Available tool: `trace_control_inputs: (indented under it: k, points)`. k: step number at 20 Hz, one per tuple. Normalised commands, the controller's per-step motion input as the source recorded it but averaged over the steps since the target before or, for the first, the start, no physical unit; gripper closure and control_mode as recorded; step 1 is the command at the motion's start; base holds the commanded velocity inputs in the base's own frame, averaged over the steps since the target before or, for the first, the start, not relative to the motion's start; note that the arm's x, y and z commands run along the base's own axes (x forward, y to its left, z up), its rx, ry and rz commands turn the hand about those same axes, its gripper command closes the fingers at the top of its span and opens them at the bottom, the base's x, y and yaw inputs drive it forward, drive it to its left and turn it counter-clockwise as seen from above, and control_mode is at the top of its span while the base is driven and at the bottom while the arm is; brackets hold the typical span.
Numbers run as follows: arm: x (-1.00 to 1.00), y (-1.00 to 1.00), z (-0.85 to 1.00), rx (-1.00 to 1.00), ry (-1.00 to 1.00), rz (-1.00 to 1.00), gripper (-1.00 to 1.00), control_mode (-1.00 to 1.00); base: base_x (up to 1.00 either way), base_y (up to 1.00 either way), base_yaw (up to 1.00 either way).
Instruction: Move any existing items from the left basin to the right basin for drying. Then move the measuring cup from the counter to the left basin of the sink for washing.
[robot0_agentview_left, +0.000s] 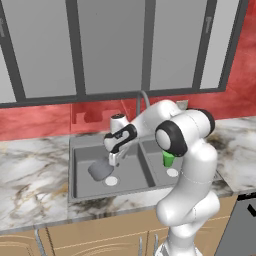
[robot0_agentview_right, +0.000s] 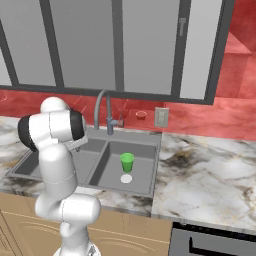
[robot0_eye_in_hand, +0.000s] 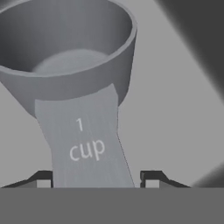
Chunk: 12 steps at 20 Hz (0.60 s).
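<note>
My gripper (robot0_agentview_left: 114, 160) is down in the left basin (robot0_agentview_left: 132, 172) of the sink, shut on the flat handle of the measuring cup (robot0_agentview_left: 100, 170). The grey cup hangs tilted just above the white drain (robot0_agentview_left: 111, 181). In the hand view the handle marked "1 cup" runs between my fingertips (robot0_eye_in_hand: 43, 180) and the measuring cup (robot0_eye_in_hand: 65, 57) opens upward ahead of the gripper (robot0_eye_in_hand: 94, 180). A small green cup (robot0_agentview_right: 127, 161) stands upright in the right basin (robot0_agentview_right: 145, 170), also seen as the green cup (robot0_agentview_left: 168, 159) behind my forearm.
The arched tap (robot0_agentview_right: 100, 107) rises behind the divider between the basins. Marble counter (robot0_agentview_right: 200, 170) stretches to both sides of the sink. A wall outlet (robot0_agentview_right: 161, 117) sits on the red backsplash, and cabinets hang overhead.
</note>
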Motion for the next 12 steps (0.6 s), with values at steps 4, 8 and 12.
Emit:
trace_control_inputs:
  k: [4,8,12]
  points:
    - [-0.46,0.0,-0.43,0.0,0.01,0.0,-1.0,-1.0,0.0,0.0,0.0]
    - [-0.49,-0.05,-0.38,0.0,0.01,0.0,-1.0,-1.0,0.0,0.0,0.0]
    - [-0.43,-0.1,-0.44,0.0,0.01,0.0,-1.0,-1.0,0.0,0.0,0.0]
